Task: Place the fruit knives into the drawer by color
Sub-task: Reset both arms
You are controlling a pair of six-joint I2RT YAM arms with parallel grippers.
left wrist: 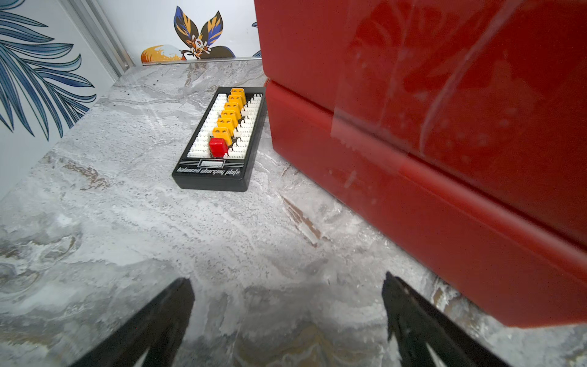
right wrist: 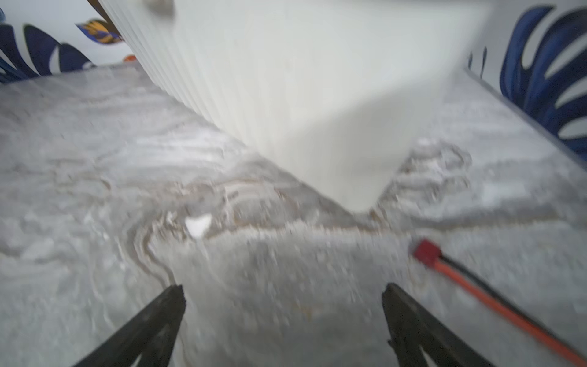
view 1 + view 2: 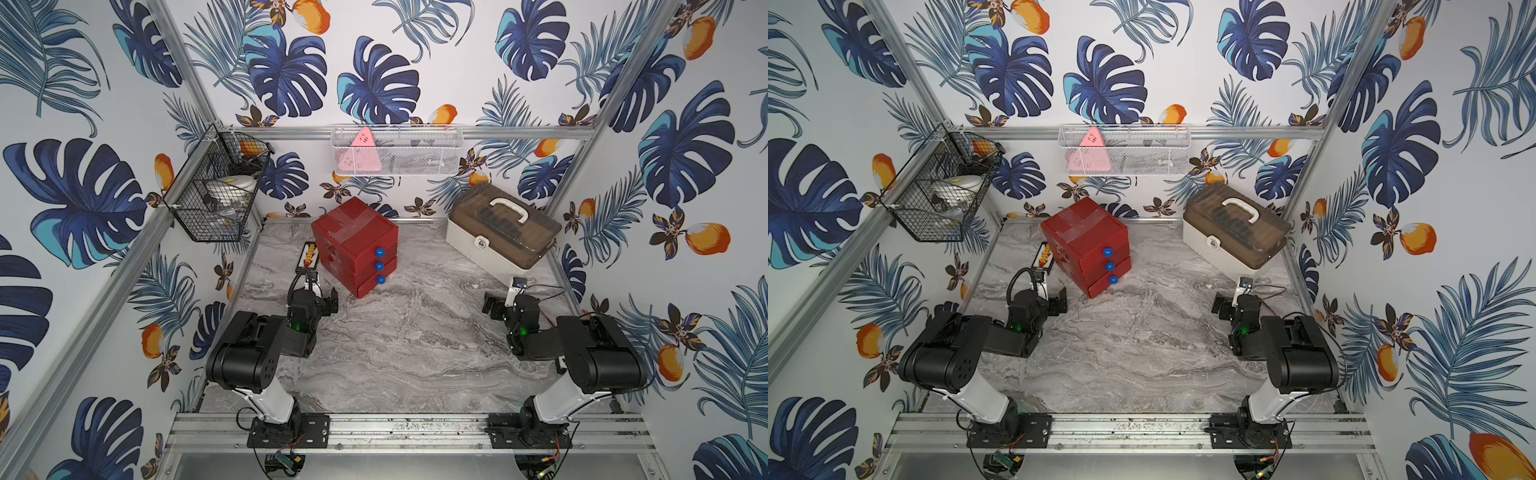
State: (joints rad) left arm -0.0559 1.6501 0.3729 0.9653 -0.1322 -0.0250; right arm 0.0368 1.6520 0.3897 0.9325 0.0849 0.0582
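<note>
Spotted L tool [image 1: 287, 282] and R tool [image 2: 282, 287] nearest, both spread wide, nothing gripped, low over surface [image 3: 415, 345]. Farther back, saw drawer [image 3: 353, 245], all 3 fronts shut, just beside charging plate [image 1: 219, 139]; beige case [image 3: 498, 232] rear R.

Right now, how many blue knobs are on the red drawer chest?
3, in a column down the front of the red drawer chest: top knob, middle knob, bottom knob. None seem hidden.
</note>
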